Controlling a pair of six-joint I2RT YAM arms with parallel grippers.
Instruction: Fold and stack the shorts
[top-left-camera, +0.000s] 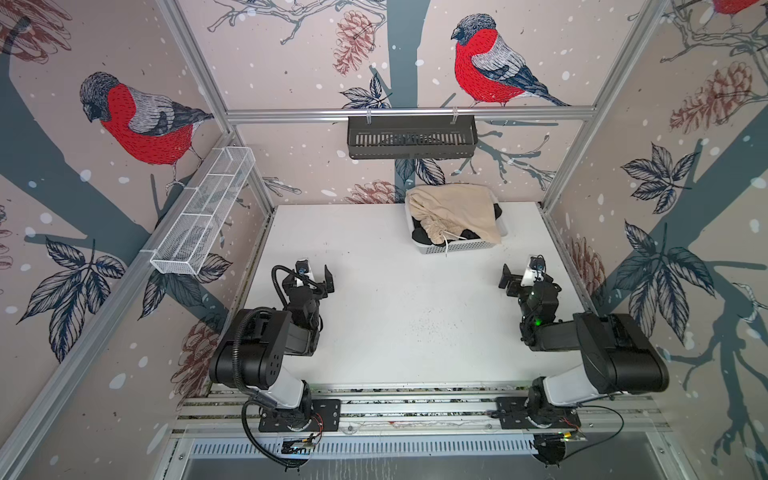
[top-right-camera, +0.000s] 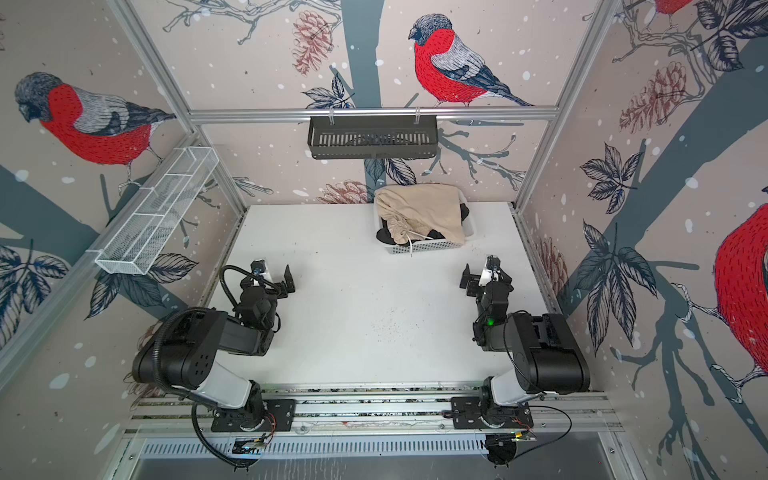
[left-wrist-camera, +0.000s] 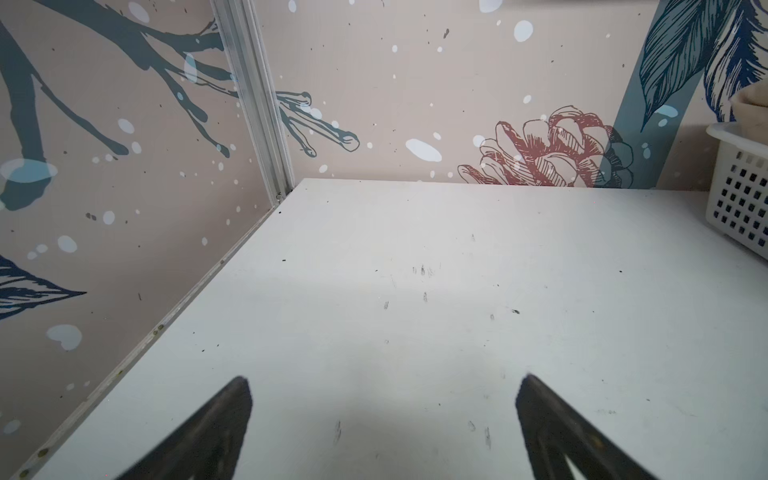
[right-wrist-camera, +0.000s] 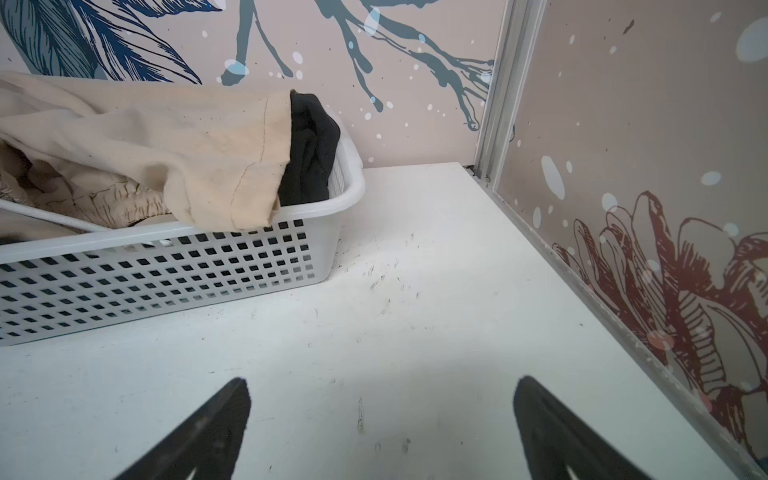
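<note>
We hold both arms folded near their bases, wrists pointing toward the far wall. Our left gripper (top-left-camera: 316, 276) and right gripper (top-left-camera: 523, 276) hang low over the white table (top-left-camera: 374, 299), jaws spread wide, grasping nothing. The tabletop is scuffed and speckled. By its far edge a white basket (top-left-camera: 462, 248) holds the beige shorts (top-left-camera: 457, 208), heaped over the black shorts (right-wrist-camera: 311, 145). Bird-print wallpaper (top-left-camera: 478, 62) covers the walls.

The flat white tabletop (top-left-camera: 386, 316) is lying open across its middle; the white perforated plastic basket (top-left-camera: 463, 247) is blocking the far edge, right of centre.
</note>
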